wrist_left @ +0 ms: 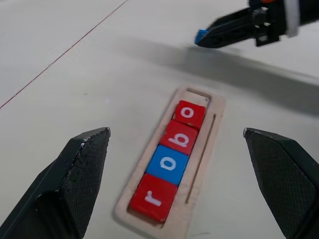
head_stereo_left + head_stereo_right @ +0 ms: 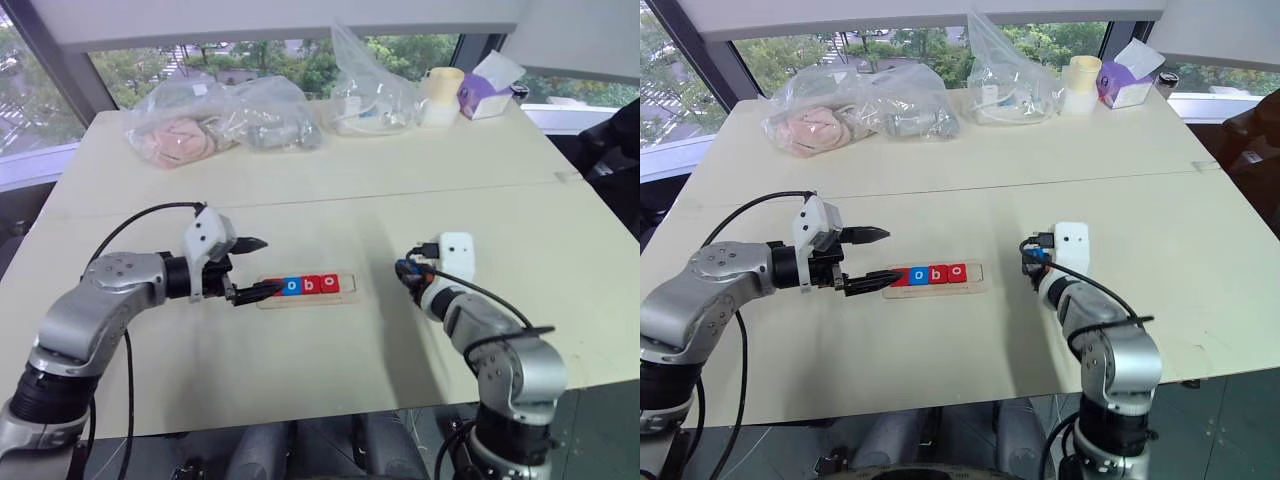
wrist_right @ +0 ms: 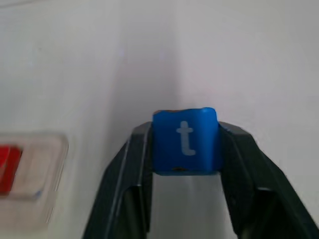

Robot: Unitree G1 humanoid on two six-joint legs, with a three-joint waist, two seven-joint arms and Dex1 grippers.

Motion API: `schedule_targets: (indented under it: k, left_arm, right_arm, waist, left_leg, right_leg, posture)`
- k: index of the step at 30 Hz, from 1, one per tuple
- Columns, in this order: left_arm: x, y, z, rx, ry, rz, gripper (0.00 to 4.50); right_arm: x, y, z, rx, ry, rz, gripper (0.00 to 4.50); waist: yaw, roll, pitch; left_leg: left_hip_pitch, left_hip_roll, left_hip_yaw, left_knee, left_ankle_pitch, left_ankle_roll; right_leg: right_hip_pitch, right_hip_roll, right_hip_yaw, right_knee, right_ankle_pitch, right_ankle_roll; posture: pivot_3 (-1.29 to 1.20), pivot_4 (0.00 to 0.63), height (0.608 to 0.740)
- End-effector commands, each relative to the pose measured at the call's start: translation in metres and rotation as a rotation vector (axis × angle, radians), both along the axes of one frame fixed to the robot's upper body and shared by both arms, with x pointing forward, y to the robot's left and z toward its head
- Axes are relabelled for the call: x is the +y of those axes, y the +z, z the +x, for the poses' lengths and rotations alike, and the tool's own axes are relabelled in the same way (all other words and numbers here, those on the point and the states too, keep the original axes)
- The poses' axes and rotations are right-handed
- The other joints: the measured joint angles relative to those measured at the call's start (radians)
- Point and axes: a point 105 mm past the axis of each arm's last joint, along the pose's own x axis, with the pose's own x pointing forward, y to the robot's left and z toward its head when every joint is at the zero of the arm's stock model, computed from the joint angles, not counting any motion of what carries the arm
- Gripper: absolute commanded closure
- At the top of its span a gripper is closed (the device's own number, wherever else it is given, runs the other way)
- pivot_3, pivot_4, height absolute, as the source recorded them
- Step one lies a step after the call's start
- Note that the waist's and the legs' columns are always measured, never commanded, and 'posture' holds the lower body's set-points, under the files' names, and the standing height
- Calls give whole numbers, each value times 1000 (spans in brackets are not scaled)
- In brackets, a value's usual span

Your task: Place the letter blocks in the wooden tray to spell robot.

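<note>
The wooden tray [image 1: 209, 135] lies mid-table and holds letter blocks in a row: red r [image 1: 152, 199], blue o [image 1: 168, 164], red b [image 1: 180, 138], red o [image 1: 189, 113]. The slot past the last o is bare. My left gripper [image 2: 255, 268] stands open at the tray's left end, with one finger over the r end in the head views. My right gripper [image 3: 185, 144] hovers to the right of the tray, apart from it, and is shut on a blue t block [image 3: 185, 132], whose blue tip [image 1: 201, 36] peeks out between the fingers.
Clear plastic bags [image 2: 220, 120] with soft items lie along the far side of the table. Beside them stand a pale roll [image 2: 442, 95] and a purple tissue box [image 2: 485, 90]. The table's near edge runs just below both arms.
</note>
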Motion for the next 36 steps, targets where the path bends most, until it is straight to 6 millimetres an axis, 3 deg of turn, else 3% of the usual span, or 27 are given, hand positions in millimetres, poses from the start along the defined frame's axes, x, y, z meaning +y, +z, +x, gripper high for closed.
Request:
schedule_targets:
  k: [1,5,11,12,14,16,19,21,25,28,36]
  left_arm:
    - [-5,14,4,-48,-20,-34,0]
    - [-4,13,7,-50,-32,-16,0]
    - [1,9,9,-53,-27,2,0]
    - [1,9,8,-51,-27,5,0]
    - [3,6,7,-43,-31,19,0]
    - [5,5,4,-34,-48,31,0]
    - [6,4,-5,-10,-105,64,0]
    - [8,4,-13,10,-149,96,0]
    - [6,6,-28,47,-229,140,0]
    - [4,8,-32,50,-247,153,0]
    - [3,7,-35,44,-184,148,0]
  right_arm:
    - [11,9,-3,-25,-1,-1,3278]
    - [16,2,-5,17,11,10,3278]
    - [12,-2,-5,40,0,5,209]
    - [9,-1,-5,39,-2,2,55]
    - [-3,13,6,-41,5,0,55]
    - [-12,42,22,-206,111,-62,55]
    - [-7,61,22,-327,422,-120,55]
    - [-3,55,7,-321,689,-118,55]
    - [-18,23,-11,-207,1023,-190,55]
    - [-23,9,-13,-166,1131,-227,55]
    - [-35,-20,22,-168,1186,-389,55]
  waist:
    - [1,0,0]
    - [0,0,0]
    - [0,0,0]
    - [0,0,0]
    - [-1,0,0]
    - [-2,0,0]
    - [-1,0,0]
    - [-1,-1,0]
    - [-1,-1,0]
    - [-3,-1,1]
    - [0,-2,1]
  left_leg:
    - [0,0,0,0,0,0]
    - [0,0,0,0,0,0]
    - [0,0,1,0,0,0]
    - [0,0,1,0,0,0]
    - [0,0,1,0,0,0]
    - [0,0,1,0,0,0]
    - [0,-1,3,1,0,0]
    - [0,0,2,0,-1,1]
    - [0,0,3,0,-2,4]
    - [-1,0,4,1,-2,4]
    - [0,1,4,4,-2,4]
  right_leg:
    - [0,0,0,0,0,0]
    - [0,0,0,-1,0,0]
    - [0,0,0,-1,1,2]
    - [0,0,0,-1,0,1]
    - [0,0,0,-1,0,1]
    - [0,0,0,-1,0,1]
    - [1,-1,0,-2,1,2]
    - [2,0,-2,-3,0,3]
    - [2,0,-2,-3,0,7]
    - [2,-1,-1,-3,-1,4]
    - [3,0,0,-2,0,3]
  posture:
    - [0,150,740]
    - [0,150,740]
    - [0,150,740]
    - [0,150,740]
    - [0,150,740]
    - [0,150,740]
    - [0,150,740]
    - [0,150,740]
    - [0,150,740]
    - [0,150,740]
    - [0,150,740]
